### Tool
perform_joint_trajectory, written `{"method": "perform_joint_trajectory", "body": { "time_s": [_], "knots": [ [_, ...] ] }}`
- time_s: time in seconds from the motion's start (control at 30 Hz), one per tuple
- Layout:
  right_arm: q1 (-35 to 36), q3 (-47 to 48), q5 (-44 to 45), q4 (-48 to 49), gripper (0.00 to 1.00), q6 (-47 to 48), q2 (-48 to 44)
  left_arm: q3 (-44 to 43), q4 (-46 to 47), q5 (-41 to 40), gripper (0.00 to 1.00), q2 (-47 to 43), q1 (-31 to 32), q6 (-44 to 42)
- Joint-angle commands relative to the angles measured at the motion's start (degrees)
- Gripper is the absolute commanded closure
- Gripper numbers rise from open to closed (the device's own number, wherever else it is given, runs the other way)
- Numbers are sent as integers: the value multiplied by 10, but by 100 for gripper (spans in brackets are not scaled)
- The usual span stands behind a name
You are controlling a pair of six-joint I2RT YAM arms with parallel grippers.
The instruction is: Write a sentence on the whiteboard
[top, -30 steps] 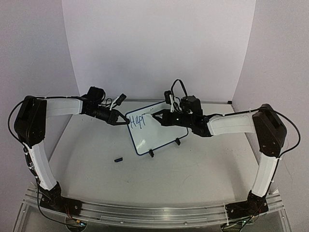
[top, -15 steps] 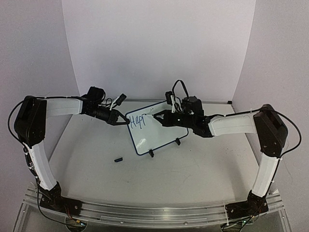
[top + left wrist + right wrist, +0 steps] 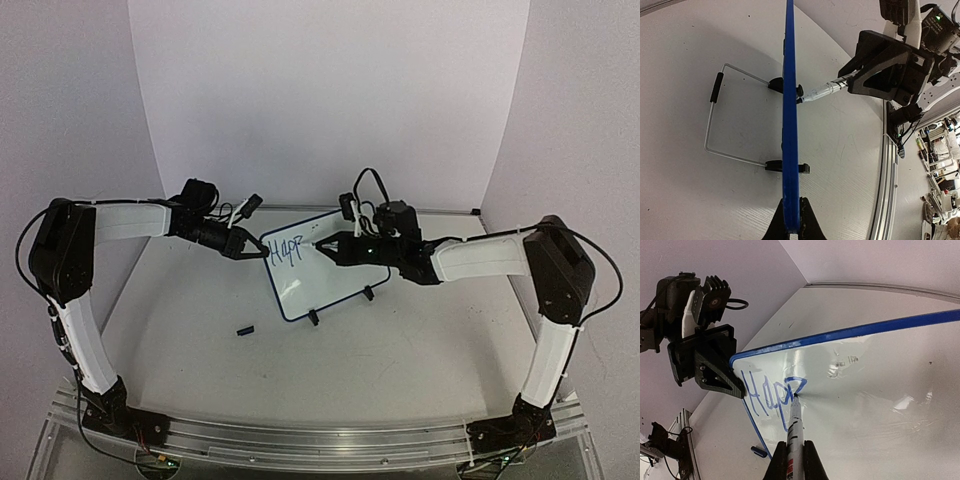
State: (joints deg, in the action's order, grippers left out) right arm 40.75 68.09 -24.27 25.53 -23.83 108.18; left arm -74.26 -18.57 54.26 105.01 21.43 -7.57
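Left arm [image 3: 125, 222]: rises from the near left base, bends at the elbow, forearm stretched right toward the middle.
Left gripper [image 3: 243, 247]: fingers pinched tight on the left edge of the whiteboard [image 3: 330, 282].
Right arm [image 3: 480, 255]: rises from the near right base, bends at the elbow, forearm stretched left.
Right gripper [image 3: 330, 243]: fingers closed round a marker [image 3: 794, 425], pointing left.

sentence [image 3: 769, 396] now reads Happ, second p loop added; marker [image 3: 794, 434] tip shifted slightly
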Motion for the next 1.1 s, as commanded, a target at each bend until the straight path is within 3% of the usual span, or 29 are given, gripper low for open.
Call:
{"method": "perform_joint_trajectory", "body": {
  "time_s": [0.0,1.07],
  "knots": [
    [-2,20,-13,-1,100,5,19,-11,-19,-31,100,-10,13,-30],
    [-36,-8,-41,-26,100,25,-59,-11,-19,-36,100,-12,15,-33]
  ]
}}
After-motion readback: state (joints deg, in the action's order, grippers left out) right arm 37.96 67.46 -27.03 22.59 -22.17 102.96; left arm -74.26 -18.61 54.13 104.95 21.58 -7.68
